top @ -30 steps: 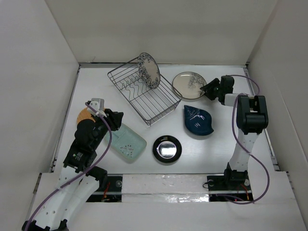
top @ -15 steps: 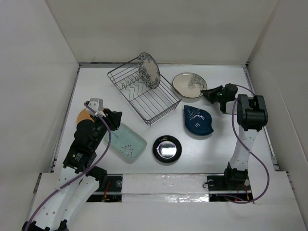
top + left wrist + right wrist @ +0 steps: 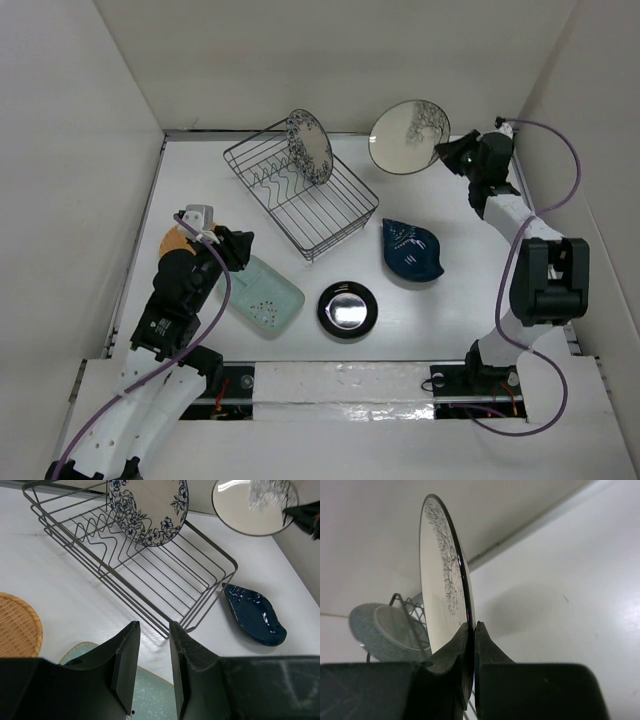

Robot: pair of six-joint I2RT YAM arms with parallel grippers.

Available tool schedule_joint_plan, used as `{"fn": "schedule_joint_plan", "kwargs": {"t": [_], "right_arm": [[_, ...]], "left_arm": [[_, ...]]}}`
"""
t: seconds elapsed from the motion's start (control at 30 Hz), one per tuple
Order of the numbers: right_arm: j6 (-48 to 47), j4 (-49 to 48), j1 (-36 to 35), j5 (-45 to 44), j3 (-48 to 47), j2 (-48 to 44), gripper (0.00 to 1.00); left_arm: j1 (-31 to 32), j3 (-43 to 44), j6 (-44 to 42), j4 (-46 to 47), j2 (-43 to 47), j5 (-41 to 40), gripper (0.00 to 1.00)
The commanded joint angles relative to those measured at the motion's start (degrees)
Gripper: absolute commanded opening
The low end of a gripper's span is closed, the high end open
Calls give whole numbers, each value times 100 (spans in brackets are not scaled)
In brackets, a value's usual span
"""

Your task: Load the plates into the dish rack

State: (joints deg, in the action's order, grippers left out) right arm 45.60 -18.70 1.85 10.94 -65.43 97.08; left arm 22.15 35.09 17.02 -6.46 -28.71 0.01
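Over the far right of the white surface (image 3: pixel 470 300), the right tool (image 3: pixel 471 630) is clamped shut on the rim of a glossy cream round plate (image 3: pixel 409 137) marked with dark branching sprigs. The plate hangs clear of the surface, edge-on to the wrist camera, its face turned towards the overhead camera.

The grey wire dish rack (image 3: pixel 335 215) lies with its long axis running diagonally from far left to near right. A floral-rimmed plate (image 3: pixel 308 146) stands upright at its far end.

The dark blue teardrop dish (image 3: pixel 412 250) lies flat on the same diagonal. The glossy black round plate (image 3: pixel 347 308) lies near it.

The left tool (image 3: pixel 152 630), its fingers narrowly parted and holding nothing, hovers over the speckled mint-green plate (image 3: pixel 270 300), beside the woven-looking orange plate (image 3: pixel 17 630).
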Motion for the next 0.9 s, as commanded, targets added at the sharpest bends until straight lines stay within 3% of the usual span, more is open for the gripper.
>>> {"fn": "schedule_joint_plan", "kwargs": {"t": [0.0,0.3,0.6,0.87], "right_arm": [[-1085,153,-614,-582,-890,-751,0],[-2222,1341,-1976,-1347,-2631,-436,0],[-3452,2650,-2988,-2218,-5221,1031,0],[-4401,3030,-3497,-2860,-6552,2095,0]], "left_arm": [[35,165,-40,259,58,131,26],[35,165,-40,259,67,175,26],[35,156,-40,259,138,157,26],[35,156,-40,268,138,166,26]]}}
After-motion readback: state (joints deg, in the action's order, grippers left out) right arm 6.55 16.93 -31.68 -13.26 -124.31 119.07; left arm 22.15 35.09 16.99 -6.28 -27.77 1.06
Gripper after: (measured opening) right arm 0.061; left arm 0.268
